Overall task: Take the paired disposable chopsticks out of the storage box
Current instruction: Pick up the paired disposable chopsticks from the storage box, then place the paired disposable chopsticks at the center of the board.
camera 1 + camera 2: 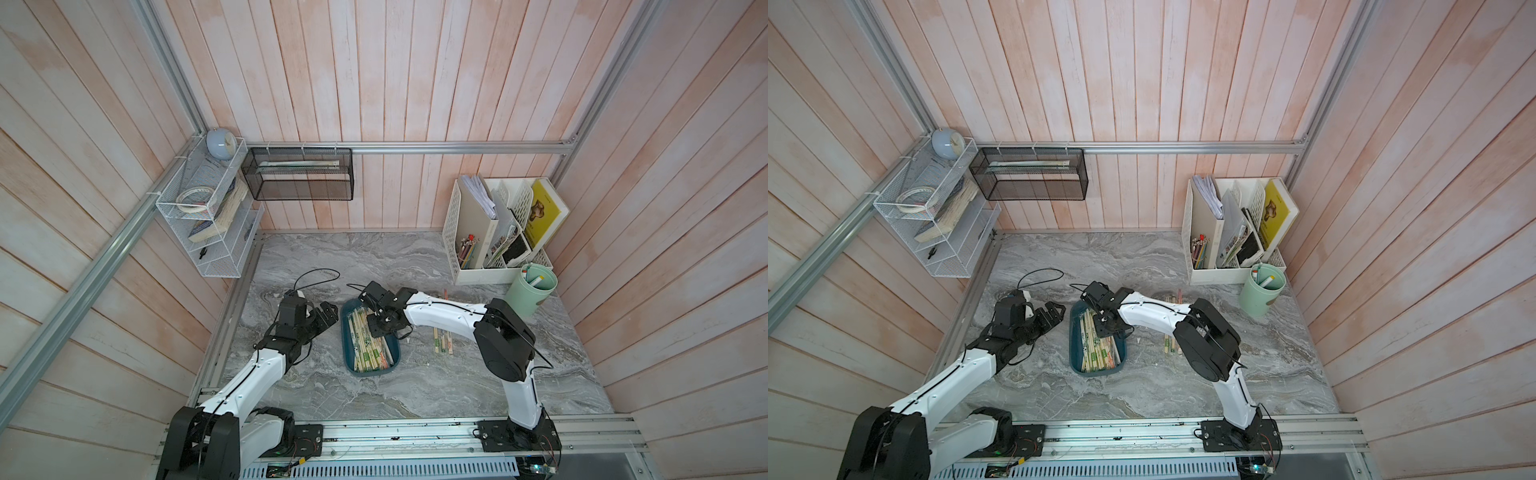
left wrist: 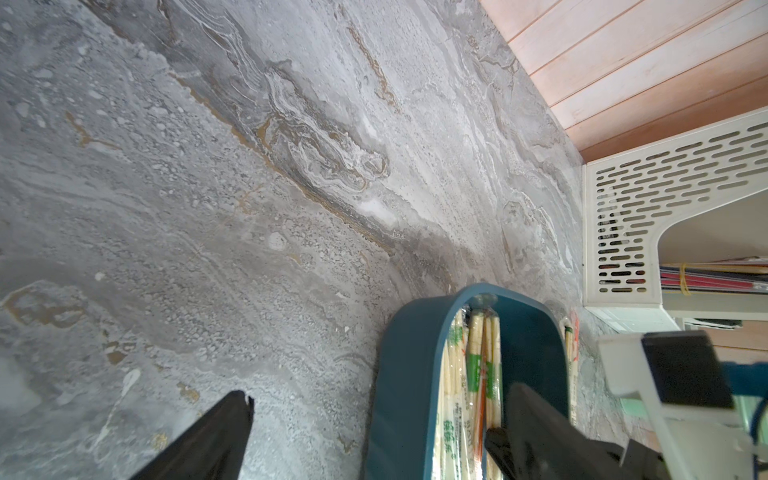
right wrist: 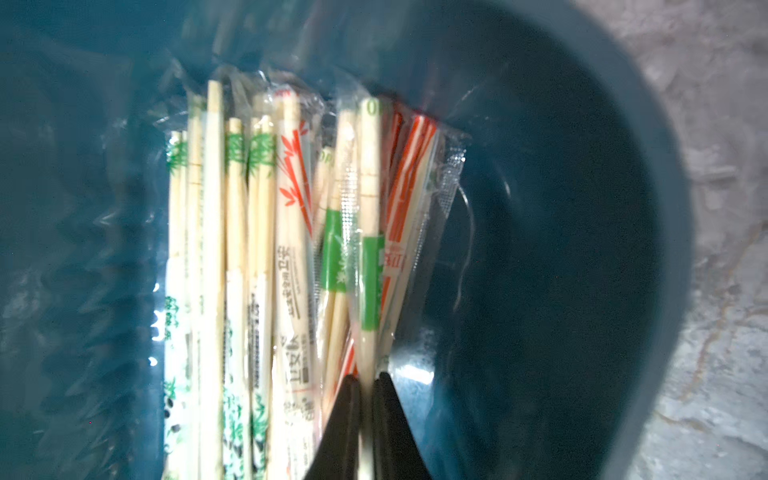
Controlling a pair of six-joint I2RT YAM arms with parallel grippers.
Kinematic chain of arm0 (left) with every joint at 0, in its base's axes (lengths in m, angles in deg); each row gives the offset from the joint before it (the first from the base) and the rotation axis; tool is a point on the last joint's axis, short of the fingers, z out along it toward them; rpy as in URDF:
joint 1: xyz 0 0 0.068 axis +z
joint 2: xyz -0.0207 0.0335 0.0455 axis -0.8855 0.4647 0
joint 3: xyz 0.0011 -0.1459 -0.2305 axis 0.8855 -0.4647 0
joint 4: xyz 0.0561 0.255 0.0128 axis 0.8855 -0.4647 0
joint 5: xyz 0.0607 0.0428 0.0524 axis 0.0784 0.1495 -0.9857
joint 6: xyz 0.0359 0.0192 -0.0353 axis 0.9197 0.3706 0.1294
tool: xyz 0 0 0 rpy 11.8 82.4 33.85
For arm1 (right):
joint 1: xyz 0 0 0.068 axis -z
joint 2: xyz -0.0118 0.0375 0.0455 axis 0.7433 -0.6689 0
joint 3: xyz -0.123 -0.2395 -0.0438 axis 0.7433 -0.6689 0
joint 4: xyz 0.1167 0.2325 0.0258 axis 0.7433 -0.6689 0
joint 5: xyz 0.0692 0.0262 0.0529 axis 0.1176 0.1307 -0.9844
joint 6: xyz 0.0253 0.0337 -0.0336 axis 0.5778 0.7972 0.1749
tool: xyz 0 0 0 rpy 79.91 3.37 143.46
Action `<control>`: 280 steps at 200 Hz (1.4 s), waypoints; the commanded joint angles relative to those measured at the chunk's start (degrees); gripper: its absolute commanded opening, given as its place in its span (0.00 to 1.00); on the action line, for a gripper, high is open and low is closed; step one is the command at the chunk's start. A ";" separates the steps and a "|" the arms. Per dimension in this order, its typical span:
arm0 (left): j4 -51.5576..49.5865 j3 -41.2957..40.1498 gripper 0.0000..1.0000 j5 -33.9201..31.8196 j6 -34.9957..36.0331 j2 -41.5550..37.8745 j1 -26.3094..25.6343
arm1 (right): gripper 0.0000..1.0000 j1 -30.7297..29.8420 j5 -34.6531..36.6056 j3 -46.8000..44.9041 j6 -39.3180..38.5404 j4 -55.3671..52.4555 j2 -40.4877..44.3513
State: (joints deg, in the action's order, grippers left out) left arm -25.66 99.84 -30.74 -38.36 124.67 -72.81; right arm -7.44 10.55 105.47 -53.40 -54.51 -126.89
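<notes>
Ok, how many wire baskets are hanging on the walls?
2. The white wire basket hangs on the side wall by the corner; the black mesh basket hangs beside it on the back wall. No others seem hidden.

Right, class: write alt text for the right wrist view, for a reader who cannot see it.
Two black fingers pinch a green-banded chopstick pair among many sleeved pairs lying in a dark teal storage box.

box (image 1: 345, 340): dark teal | chopsticks (image 3: 291, 249): pale bamboo, clear sleeves, green, red and black print | table (image 1: 374, 257): grey marble, white and ochre veins | walls (image 1: 415, 83): pale pink planks | cup (image 1: 532, 295): mint green | organiser (image 1: 452, 232): white, slotted
</notes>
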 commanded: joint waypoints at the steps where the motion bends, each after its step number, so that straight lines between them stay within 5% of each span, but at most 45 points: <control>1: 0.80 -0.57 1.00 0.95 0.79 -0.82 0.35 | 0.02 -0.26 0.13 1.95 -0.40 -0.86 2.79; 134: -2.29 3.09 1.00 1.49 1.21 -0.75 0.33 | 0.00 2.73 -0.83 1.68 -0.40 2.56 11.73; 209: -3.84 6.31 1.00 -0.40 0.09 0.72 -3.47 | 0.00 11.25 1.22 -12.75 -0.99 7.20 21.10; 280: -4.37 7.83 1.00 -1.77 -0.74 2.61 -5.89 | 0.00 14.72 4.87 -23.59 -0.77 11.57 19.59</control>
State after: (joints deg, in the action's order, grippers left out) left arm -28.79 106.09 -31.22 -38.62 126.76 -78.25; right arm 6.54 13.22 83.48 -53.64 -45.66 -105.95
